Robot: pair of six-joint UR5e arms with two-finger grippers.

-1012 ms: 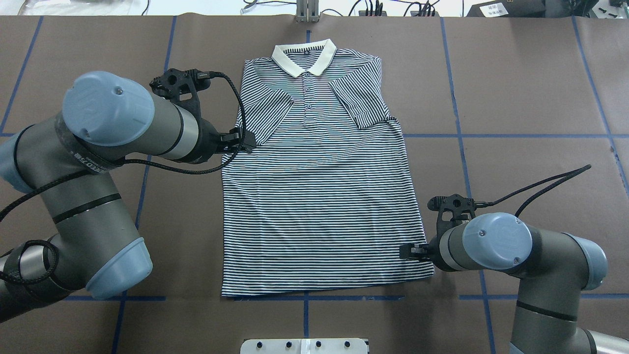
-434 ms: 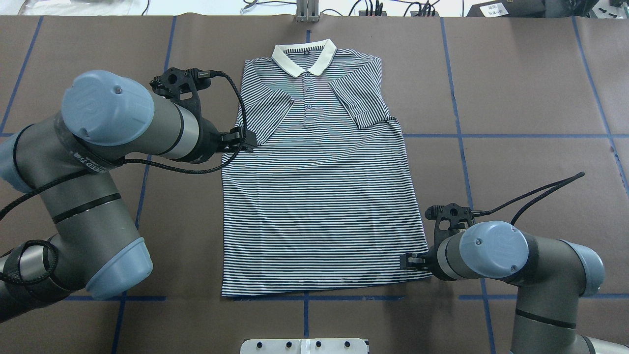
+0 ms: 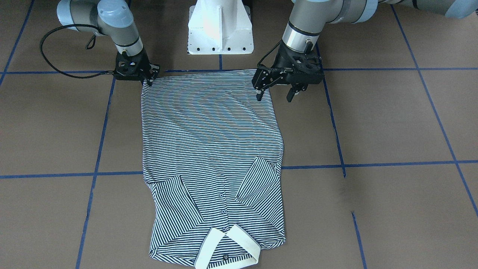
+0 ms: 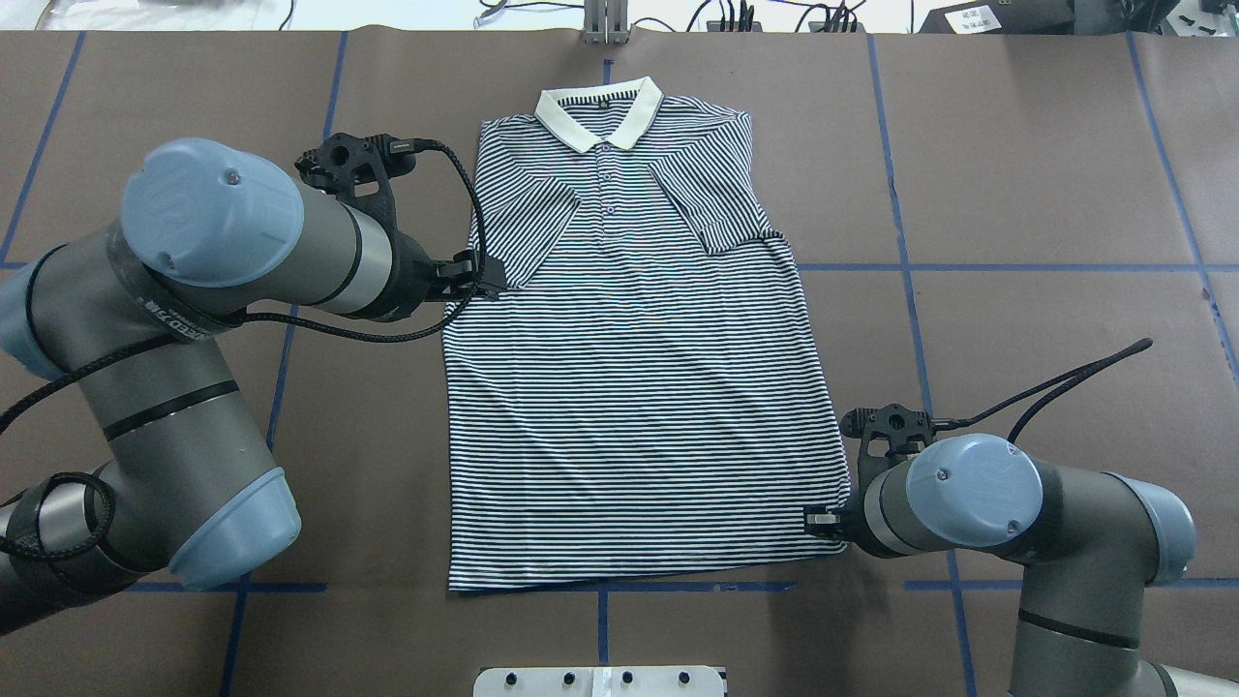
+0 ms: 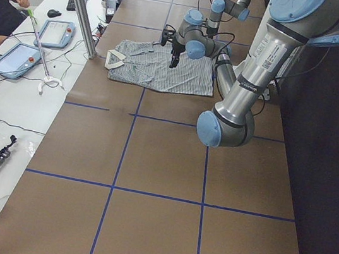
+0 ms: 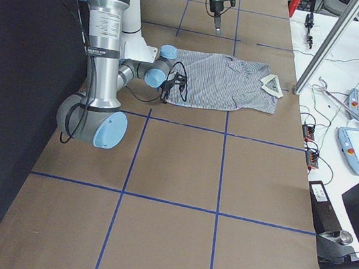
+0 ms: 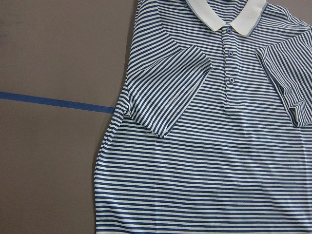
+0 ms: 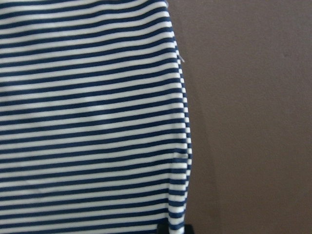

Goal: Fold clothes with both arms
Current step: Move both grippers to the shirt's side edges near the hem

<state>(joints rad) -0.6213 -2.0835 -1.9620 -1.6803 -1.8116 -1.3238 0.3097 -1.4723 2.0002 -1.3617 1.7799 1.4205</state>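
Observation:
The striped polo shirt [image 4: 629, 387] lies flat on the brown table, collar [image 4: 600, 121] at the far side, both sleeves folded in over the chest. My left gripper [image 4: 481, 276] hangs open and empty above the shirt's left edge near the sleeve. In the front view its fingers [image 3: 274, 96] are spread, and its wrist view looks down on the shirt [image 7: 219, 161]. My right gripper [image 4: 821, 523] is low at the near right hem corner and closing on it, as the front view [image 3: 148, 79] shows. The right wrist view shows the shirt's side edge [image 8: 180, 122].
The white pedestal base [image 3: 220, 30] stands just behind the hem. Blue tape lines [image 4: 900, 242] cross the brown table cover. A metal post [image 4: 605, 24] stands beyond the collar. Tablets [image 5: 13, 59] and cables lie on the white bench past the far edge.
My right gripper has moved toward the robot, and the shirt's lower part has shifted right. The left gripper has not moved.

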